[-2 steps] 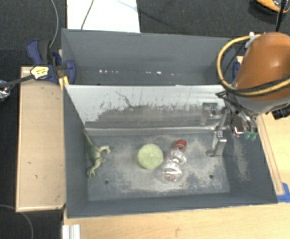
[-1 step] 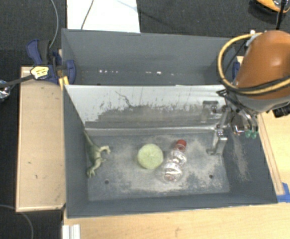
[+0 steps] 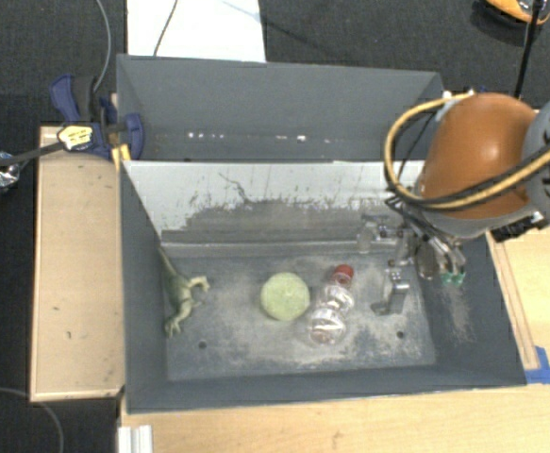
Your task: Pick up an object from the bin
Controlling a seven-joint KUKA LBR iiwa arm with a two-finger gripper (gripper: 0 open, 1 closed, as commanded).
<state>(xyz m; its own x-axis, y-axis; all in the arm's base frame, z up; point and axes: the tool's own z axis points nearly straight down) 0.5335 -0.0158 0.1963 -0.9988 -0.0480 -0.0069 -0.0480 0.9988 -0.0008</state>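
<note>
My gripper (image 3: 388, 300) hangs low over the bin floor in the right part of the bin. Just to its left, a short way off, lies a clear plastic bottle (image 3: 328, 314) with a red cap, the cap end pointing toward the back wall. A pale green round ball (image 3: 285, 295) rests against the bottle's left side, near the middle of the floor.
A green toy dinosaur (image 3: 181, 298) lies by the left wall. The arm, with its orange dome and looped cables, comes in over the bin's right rim. Bare floor lies between the dinosaur and the ball and along the front wall.
</note>
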